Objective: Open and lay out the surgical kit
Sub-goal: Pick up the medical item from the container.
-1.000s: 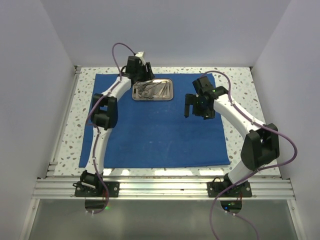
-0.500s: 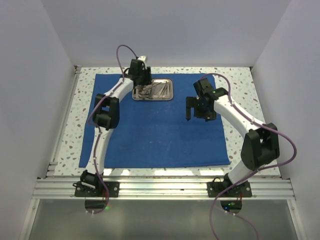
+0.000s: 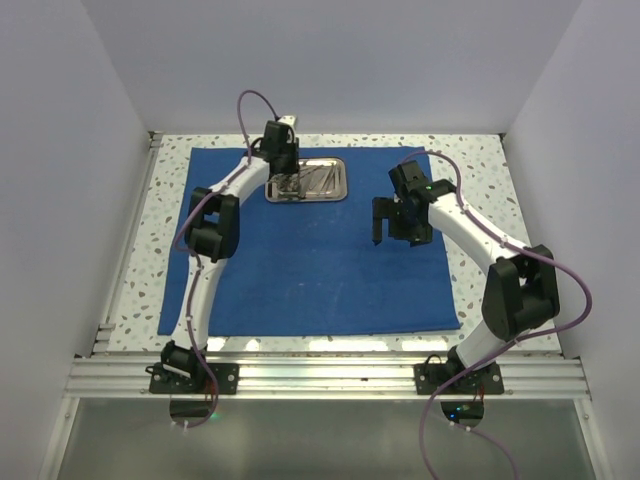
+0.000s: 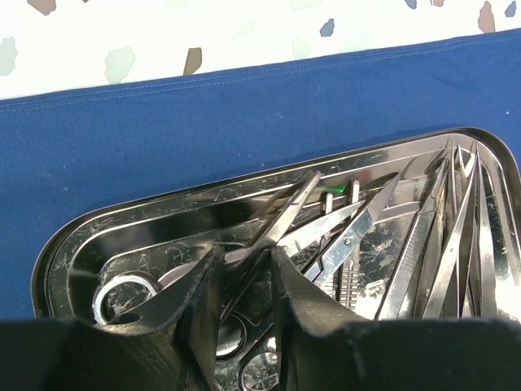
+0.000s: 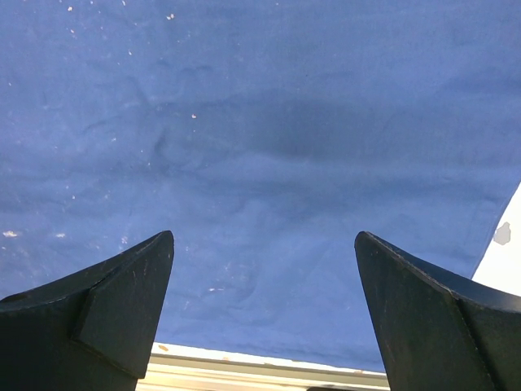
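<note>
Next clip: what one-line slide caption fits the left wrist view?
Left pincer inside the steel tray, fingers straddling a pair of scissors, blue cloth beneath.

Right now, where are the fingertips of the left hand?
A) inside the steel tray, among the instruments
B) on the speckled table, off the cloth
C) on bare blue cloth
A: the left wrist view shows the left hand down in the steel tray, with the instruments at its fingers.

"What sort of place is this?"

"A robot test booth in a lab: plain white walls [image 3: 60,150] box in a speckled surface [image 3: 485,165], with two arms [image 3: 197,295] bolted to a metal rail [image 3: 330,378]."
</note>
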`<state>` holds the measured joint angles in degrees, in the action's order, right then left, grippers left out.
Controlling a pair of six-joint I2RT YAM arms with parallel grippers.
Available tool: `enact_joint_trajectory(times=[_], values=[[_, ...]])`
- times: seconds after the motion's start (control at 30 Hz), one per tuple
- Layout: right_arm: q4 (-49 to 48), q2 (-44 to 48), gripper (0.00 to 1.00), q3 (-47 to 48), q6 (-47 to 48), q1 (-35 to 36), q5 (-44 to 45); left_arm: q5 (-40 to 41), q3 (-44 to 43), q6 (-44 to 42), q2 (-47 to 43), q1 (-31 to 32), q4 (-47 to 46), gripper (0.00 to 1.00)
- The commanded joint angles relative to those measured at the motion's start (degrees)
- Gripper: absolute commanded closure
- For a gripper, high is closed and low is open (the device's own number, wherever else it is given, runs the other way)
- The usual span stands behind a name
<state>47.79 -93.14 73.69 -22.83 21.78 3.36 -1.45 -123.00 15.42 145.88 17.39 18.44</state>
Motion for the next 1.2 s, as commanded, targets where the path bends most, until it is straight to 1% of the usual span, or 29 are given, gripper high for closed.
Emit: enact_joint_trajectory(times=[0.0, 0.1, 0.13, 0.17, 0.23, 0.27, 0.3, 0.4, 0.53, 0.63, 0.77, 0.97, 1.1, 1.17], values=[[-2.44, 1.47, 0.03, -0.65, 1.21, -0.42, -1.68, 1.19, 3.82, -0.74, 4.94, 0.98, 20.49, 0.69], [-3.05, 1.39, 0.03, -1.09, 1.21, -0.42, -2.39, 1.28, 3.91, -0.04, 5.38, 1.59, 22.6, 0.74], [-3.4, 1.47, 0.03, -1.27, 1.12, -0.42, -2.65, 1.28, 4.0, 0.48, 5.55, 1.6, 23.04, 0.78], [-3.84, 1.39, 0.03, -1.53, 0.86, -0.51, -3.17, 1.28, 3.91, 0.66, 5.46, 1.6, 23.57, 0.85], [-4.02, 1.3, 0.04, -1.71, 0.6, -0.51, -3.18, 0.84, 4.08, 1.71, 5.55, 1.95, 24.8, 0.92], [-4.11, 1.3, 0.04, -1.88, 0.68, -0.42, -3.18, -0.64, 4.08, 2.24, 5.64, 1.95, 25.33, 0.97], [-4.28, 1.3, 0.04, -1.88, 0.59, -0.42, -3.18, -1.53, 4.08, 2.59, 5.64, 1.95, 26.03, 1.0], [-4.64, 1.39, 0.04, -2.15, 0.59, -0.42, -4.31, -4.69, 6.01, 3.91, 4.5, 2.21, 24.99, 1.0], [-4.99, 1.74, 0.04, -2.41, 0.42, -0.42, -4.76, -6.02, 8.22, 4.88, -0.32, 2.39, 22.44, 1.0], [-4.99, 2.0, 0.05, -2.41, 0.33, -0.51, -5.11, -6.02, 6.46, 5.15, -2.96, 2.3, 21.9, 1.0], [-4.64, 2.61, 0.05, -1.71, 0.24, -0.42, -5.38, -5.67, 0.33, 4.88, -5.08, 2.12, 22.08, 1.0], [-4.28, 2.79, 0.05, -0.57, 0.24, -0.51, -5.55, -5.23, -5.4, 5.23, -8.59, 0.98, 22.34, 1.0], [-4.29, 2.97, 0.05, -0.39, 0.24, -0.51, -5.64, -3.91, -2.96, 5.41, -12.98, 0.72, 22.08, 1.0], [-4.28, 3.05, 0.05, -0.39, 0.24, -0.51, -5.81, -3.3, 0.89, 5.76, -16.67, 0.72, 21.64, 1.0]])
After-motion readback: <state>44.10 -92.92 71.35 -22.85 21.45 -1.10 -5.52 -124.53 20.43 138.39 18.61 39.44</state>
